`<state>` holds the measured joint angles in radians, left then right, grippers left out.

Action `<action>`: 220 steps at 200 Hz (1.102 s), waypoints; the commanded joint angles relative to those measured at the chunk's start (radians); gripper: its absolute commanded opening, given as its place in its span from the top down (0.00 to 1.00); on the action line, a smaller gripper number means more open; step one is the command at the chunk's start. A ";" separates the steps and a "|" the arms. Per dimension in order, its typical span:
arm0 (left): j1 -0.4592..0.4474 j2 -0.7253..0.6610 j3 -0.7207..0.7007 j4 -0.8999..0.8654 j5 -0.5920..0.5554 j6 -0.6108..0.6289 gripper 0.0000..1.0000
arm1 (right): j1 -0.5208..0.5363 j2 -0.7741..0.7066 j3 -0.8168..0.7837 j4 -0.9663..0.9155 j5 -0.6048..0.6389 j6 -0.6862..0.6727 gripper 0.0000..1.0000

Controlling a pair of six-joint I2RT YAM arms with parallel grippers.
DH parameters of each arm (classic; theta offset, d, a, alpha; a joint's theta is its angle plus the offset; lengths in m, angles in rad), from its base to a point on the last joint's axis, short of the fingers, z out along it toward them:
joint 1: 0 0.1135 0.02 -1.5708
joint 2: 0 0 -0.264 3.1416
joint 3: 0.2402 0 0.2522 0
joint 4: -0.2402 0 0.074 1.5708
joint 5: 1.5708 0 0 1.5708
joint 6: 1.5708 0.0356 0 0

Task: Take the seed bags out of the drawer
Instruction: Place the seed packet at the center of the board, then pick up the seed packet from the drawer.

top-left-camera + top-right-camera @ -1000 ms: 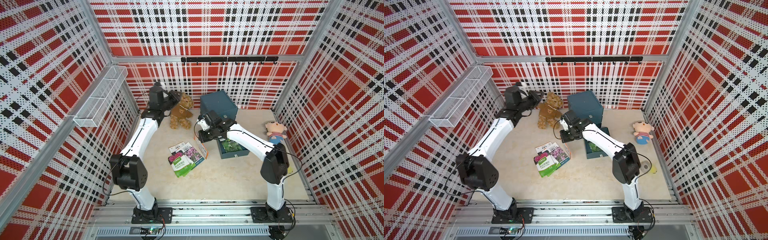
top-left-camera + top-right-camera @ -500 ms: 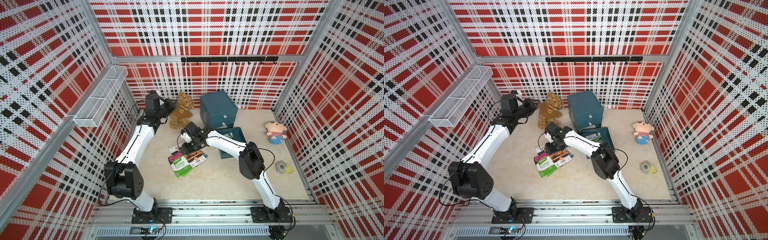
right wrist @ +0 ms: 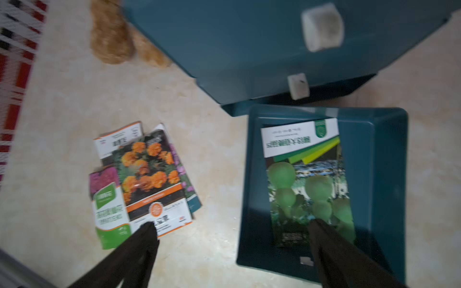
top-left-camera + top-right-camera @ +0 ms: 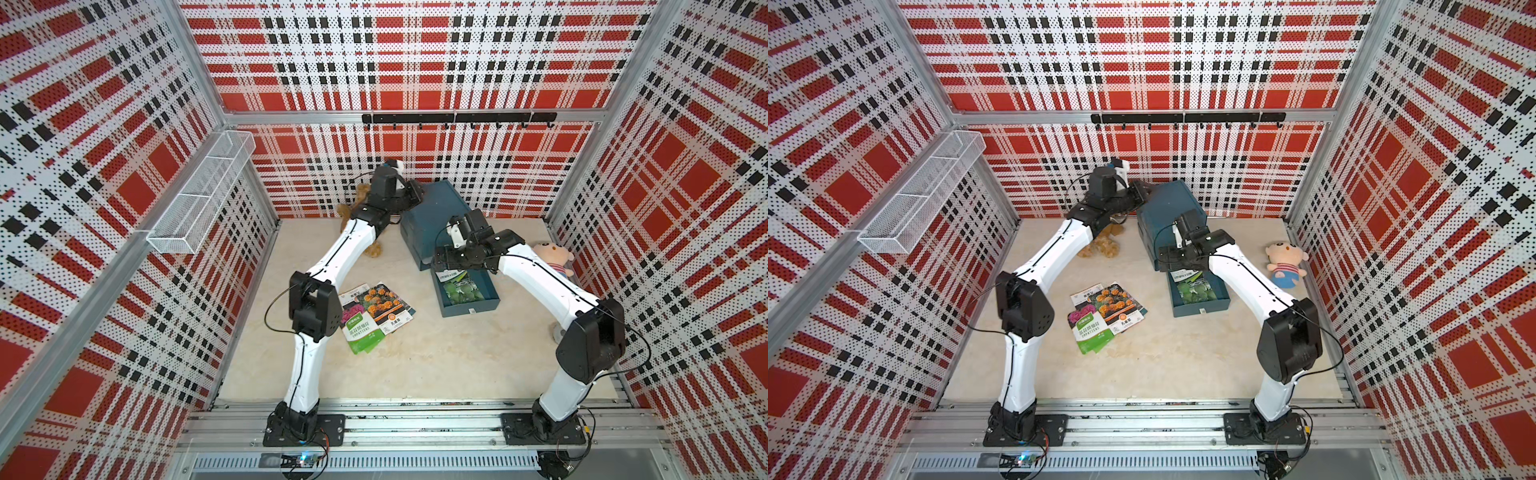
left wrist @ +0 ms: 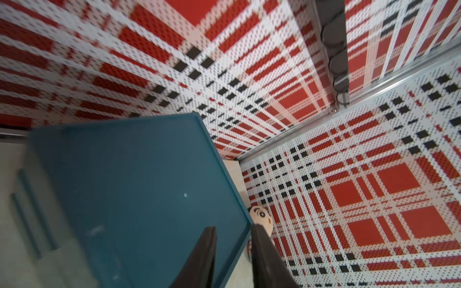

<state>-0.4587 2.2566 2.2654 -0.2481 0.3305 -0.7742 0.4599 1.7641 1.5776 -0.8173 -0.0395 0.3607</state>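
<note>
Holds nothing in the right gripper (image 3: pixel 232 223), jaws spread wide. Just beneath, finds the green seed bag (image 3: pixel 306 182) flat in the drawer (image 3: pixel 374 174); beside, the other seed bags (image 3: pixel 144 179) heaped. Probably light, floppy, slick: pinch a short edge.

both top views: high in front, looking down, sharing the whole scene | left wrist: close, past my left fingers (image 5: pixel 202 261) onto cabinet (image 5: pixel 137 187) | right wrist: close, down past my right fingers (image 3: pixel 139 245) onto drawer (image 3: pixel 374 174)
</note>
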 commanded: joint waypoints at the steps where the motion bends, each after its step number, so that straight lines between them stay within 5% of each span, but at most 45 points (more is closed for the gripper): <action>1: -0.022 0.091 0.095 -0.042 0.004 0.029 0.70 | -0.032 0.072 -0.072 -0.043 0.084 -0.034 0.00; 76: -0.028 0.178 0.106 0.001 0.013 0.001 0.70 | -0.063 0.246 -0.076 -0.008 0.058 -0.103 0.00; 189: -0.050 0.162 0.027 0.004 0.030 0.003 0.71 | -0.046 0.368 -0.079 0.025 0.175 -0.069 0.00; 220: -0.051 0.157 0.024 0.004 0.035 -0.001 0.71 | -0.046 0.399 -0.088 0.030 0.157 -0.062 0.27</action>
<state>-0.4965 2.4096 2.3260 -0.1856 0.3523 -0.7803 0.4088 2.0842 1.5166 -0.7868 0.0849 0.2829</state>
